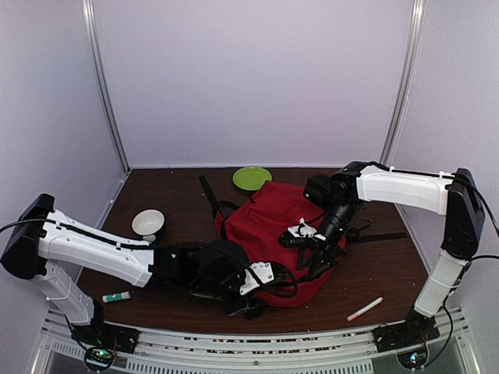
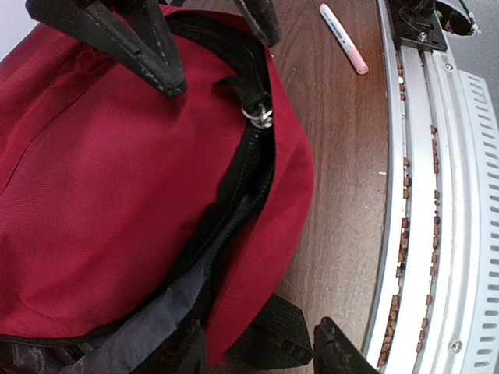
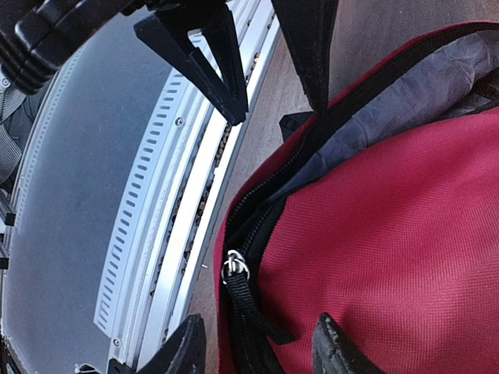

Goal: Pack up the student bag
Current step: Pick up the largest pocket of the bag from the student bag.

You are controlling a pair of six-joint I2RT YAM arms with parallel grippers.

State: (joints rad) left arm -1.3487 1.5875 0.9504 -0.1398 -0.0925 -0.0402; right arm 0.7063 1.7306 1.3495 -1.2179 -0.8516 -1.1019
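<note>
The student bag [image 1: 277, 222] is a large red backpack lying mid-table, its black zipper partly open and showing grey lining [image 2: 160, 327]. My left gripper [image 1: 273, 287] is at the bag's near edge. In the left wrist view it [image 2: 257, 354] is open, its jaws straddling the red edge and a black strap [image 2: 273, 335]. My right gripper [image 1: 316, 261] is over the bag's near right corner. In the right wrist view it [image 3: 261, 351] is open, with the metal zipper pull [image 3: 235, 266] and its black tab lying between the fingertips [image 3: 335, 351]. The zipper pull also shows in the left wrist view [image 2: 261, 115].
A green plate [image 1: 252, 178] lies behind the bag and a white bowl [image 1: 148, 223] to its left. A green-capped white tube [image 1: 116, 297] lies near the left arm. A pink-white marker [image 1: 365, 308] lies front right. The slotted aluminium rail [image 2: 413, 195] runs along the table's front edge.
</note>
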